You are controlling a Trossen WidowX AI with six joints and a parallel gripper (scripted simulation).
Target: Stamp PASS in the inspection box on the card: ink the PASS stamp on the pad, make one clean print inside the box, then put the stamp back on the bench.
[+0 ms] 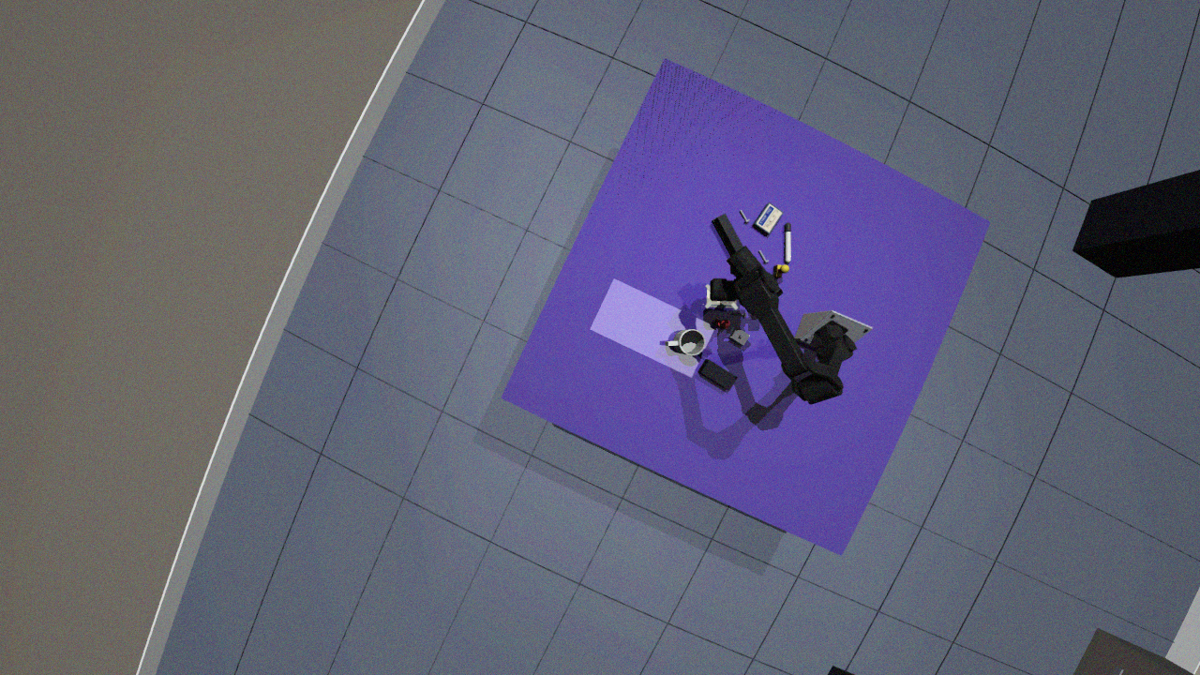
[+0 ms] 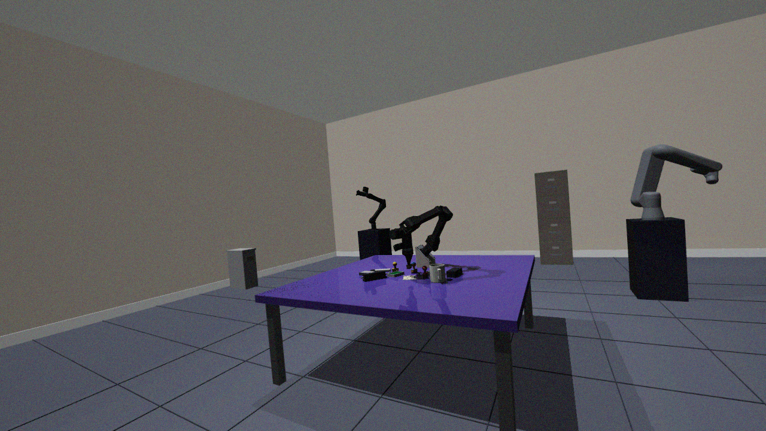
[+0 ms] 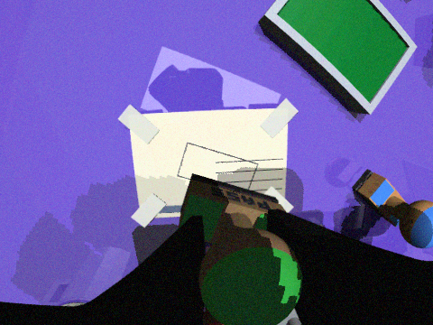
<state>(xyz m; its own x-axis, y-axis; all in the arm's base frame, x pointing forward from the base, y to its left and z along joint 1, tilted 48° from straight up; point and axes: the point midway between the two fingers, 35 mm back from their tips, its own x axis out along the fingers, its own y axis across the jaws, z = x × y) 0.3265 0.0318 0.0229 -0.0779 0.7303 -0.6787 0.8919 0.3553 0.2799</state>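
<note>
My gripper (image 3: 234,224) (image 2: 408,266) is shut on the PASS stamp (image 3: 250,284), which has a green round knob and a brown base with mirrored PASS lettering. The stamp is held above the card (image 3: 167,131) (image 2: 409,278), off its surface. The card is cream and taped at its corners. The thin-lined inspection box (image 3: 221,153) is slanted and overlaps printed lines at its right; its visible part shows no print. The stamp hides its lower part. The green ink pad (image 3: 343,41) (image 2: 395,273) lies beyond the card to the upper right in the wrist view.
A blue-knobbed stamp (image 3: 417,226) stands right of the card. A yellow-knobbed stamp (image 1: 782,269) (image 2: 394,264), a red-knobbed stamp (image 2: 424,269), a mug (image 1: 690,342) (image 2: 437,273), a marker (image 1: 787,243), a labelled box (image 1: 768,218) and black blocks (image 1: 717,375) (image 2: 373,276) are around.
</note>
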